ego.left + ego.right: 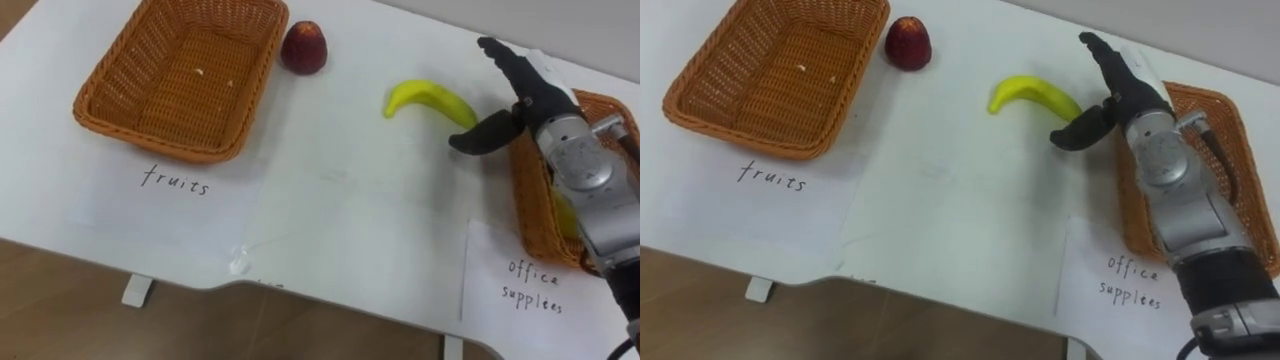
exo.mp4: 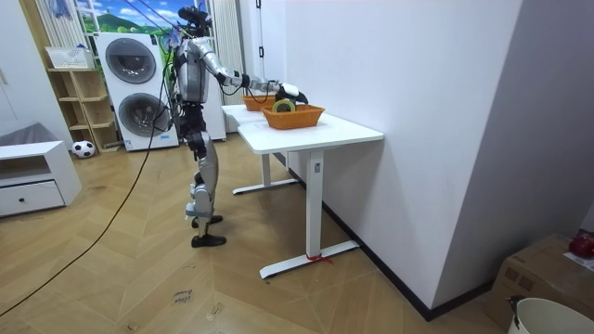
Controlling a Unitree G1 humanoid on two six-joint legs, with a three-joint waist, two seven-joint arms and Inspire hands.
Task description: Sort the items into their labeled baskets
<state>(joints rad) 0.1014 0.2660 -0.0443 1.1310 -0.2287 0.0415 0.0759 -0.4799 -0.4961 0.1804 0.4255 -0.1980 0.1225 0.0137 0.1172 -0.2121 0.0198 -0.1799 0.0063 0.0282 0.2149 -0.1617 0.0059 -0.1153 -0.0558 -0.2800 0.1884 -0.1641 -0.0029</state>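
Over the right side of the white table (image 1: 340,210), right hand (image 1: 535,95) released, fingers straight, thumb spread, grasping nothing; just left of its thumb, yellow banana (image 1: 430,100) flat on the table, not touched; farther left of the hand, red fruit (image 1: 303,48) just beside the fruits basket (image 1: 160,148); behind the wrist, beneath the forearm, office-supplies basket (image 1: 528,205).

Looks like a home laundry corner: stacked washers (image 2: 137,88), a shelf (image 2: 79,97), a ball (image 2: 83,147) on wood floor (image 2: 139,278), a white desk (image 2: 316,136).
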